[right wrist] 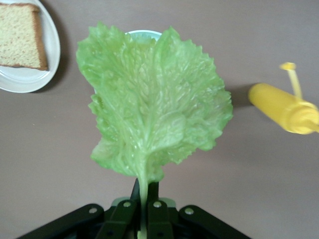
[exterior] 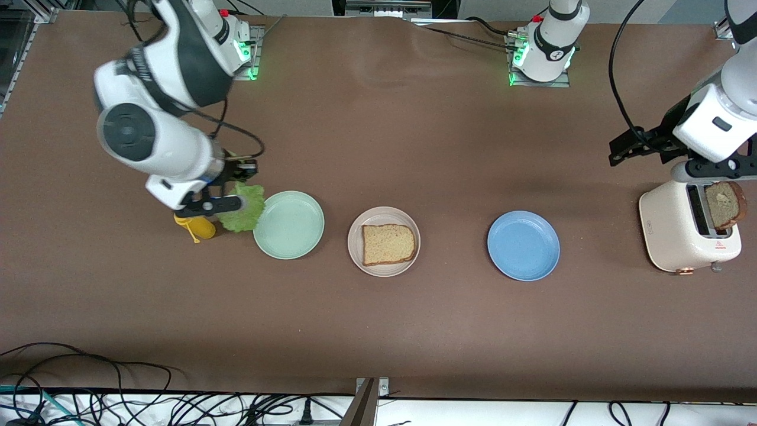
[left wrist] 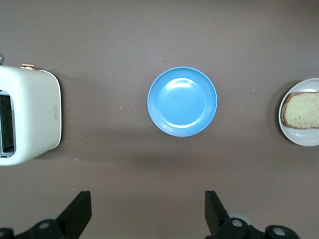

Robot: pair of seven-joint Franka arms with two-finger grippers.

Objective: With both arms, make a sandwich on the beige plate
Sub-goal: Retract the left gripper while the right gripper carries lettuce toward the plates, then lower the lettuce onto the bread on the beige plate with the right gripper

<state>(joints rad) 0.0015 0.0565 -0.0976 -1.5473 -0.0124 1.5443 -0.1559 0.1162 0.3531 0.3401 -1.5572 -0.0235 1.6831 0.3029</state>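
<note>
The beige plate (exterior: 384, 215) lies mid-table with one brown bread slice (exterior: 387, 244) flat on it. My right gripper (exterior: 236, 184) is shut on the stem of a ruffled green lettuce leaf (exterior: 243, 210). It holds the leaf up over the table beside the mint-green plate (exterior: 288, 225). In the right wrist view the leaf (right wrist: 154, 99) spreads out from the gripper (right wrist: 146, 186). My left gripper (exterior: 621, 151) hangs open and empty above the table next to the toaster (exterior: 680, 231); its fingers (left wrist: 79, 206) stand wide apart. A second bread slice (exterior: 724, 204) sticks up from a toaster slot.
A blue plate (exterior: 523, 245) lies between the beige plate and the toaster. A yellow squeeze bottle (exterior: 195, 228) lies on its side under the right arm's hand. Cables run along the table edge nearest the front camera.
</note>
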